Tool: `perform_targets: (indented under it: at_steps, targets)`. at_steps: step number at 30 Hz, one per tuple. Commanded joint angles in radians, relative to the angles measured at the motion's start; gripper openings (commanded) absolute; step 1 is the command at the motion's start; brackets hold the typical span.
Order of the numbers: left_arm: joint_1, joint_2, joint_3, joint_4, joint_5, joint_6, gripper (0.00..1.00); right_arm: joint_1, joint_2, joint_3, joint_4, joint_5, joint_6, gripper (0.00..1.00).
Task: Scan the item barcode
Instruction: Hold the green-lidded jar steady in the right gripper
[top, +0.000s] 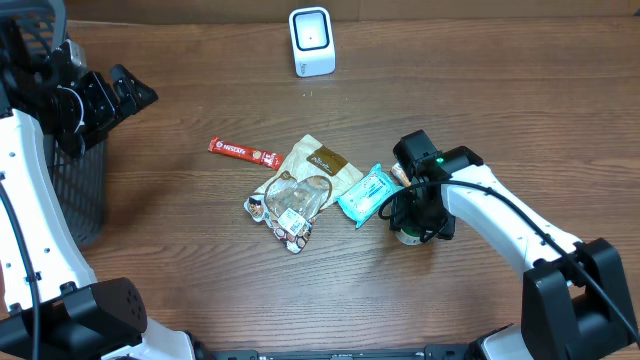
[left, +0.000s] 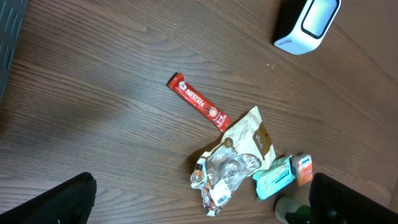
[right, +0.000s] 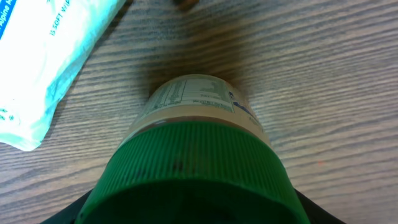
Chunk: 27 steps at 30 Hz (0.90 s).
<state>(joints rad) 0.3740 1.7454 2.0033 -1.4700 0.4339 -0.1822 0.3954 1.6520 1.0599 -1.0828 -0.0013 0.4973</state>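
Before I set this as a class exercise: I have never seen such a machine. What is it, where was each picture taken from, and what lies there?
Two white robot arms work at a brown wooden table. One picture looks down from above; the others come from a camera on each wrist. On the table: a red coffee stick, a crinkled beige pouch, a teal tissue pack and a white box-shaped scanner. The left gripper is open and empty. The right gripper is down over an upright green-lidded jar; whether it grips does not show.
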Motion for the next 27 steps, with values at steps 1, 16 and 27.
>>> perform_targets:
  at_steps: [1,16,27]
  targets:
    - [-0.004,0.005,-0.003,0.001,0.0,-0.009,1.0,0.003,0.003,0.055,-0.022,-0.011,0.004,0.04]
    - [-0.004,0.005,-0.003,0.002,0.0,-0.009,1.0,0.003,0.003,0.055,-0.031,-0.011,0.004,0.04]
    - [-0.004,0.005,-0.003,0.001,0.0,-0.009,1.0,0.003,0.003,0.054,-0.029,-0.011,0.004,0.04]
